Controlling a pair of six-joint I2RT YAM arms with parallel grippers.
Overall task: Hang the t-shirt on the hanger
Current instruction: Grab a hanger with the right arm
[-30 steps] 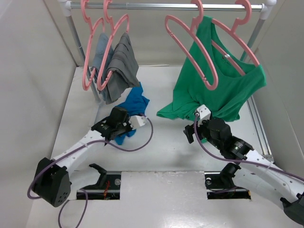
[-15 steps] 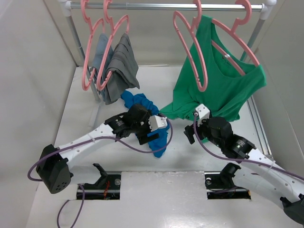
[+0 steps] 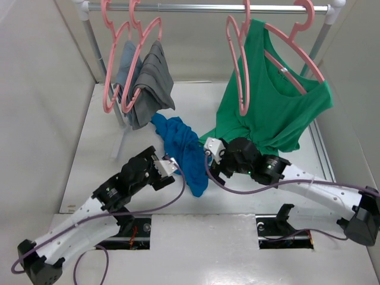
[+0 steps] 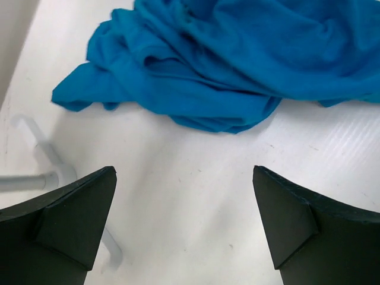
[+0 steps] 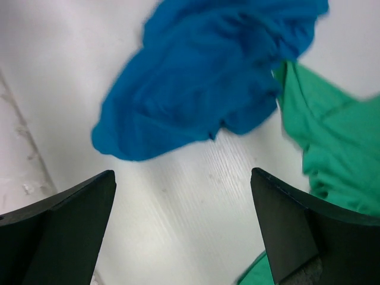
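- Table (image 3: 98, 142): white; bears the t-shirt.
- Green top (image 3: 279, 101): hangs at right on its own hanger. Its hem lies against or just beside the t-shirt, so I must not snag it.
- T-shirt (image 3: 181, 145): blue, crumpled in a long heap mid-table between my grippers, held by neither. I judge it light, limp and unbreakable, sure to sag and bunch. I would grip at the collar or a shoulder seam, but I cannot find either among the folds.
- Hanger (image 3: 240, 110): pink, bare, on the rail (image 3: 196, 8) left of the green top. I judge it stiff and free to swing.
- Left gripper (image 4: 184, 172): fingers apart, empty, just short of the heap.
- Right gripper (image 5: 183, 173): fingers apart, empty, beside the heap.
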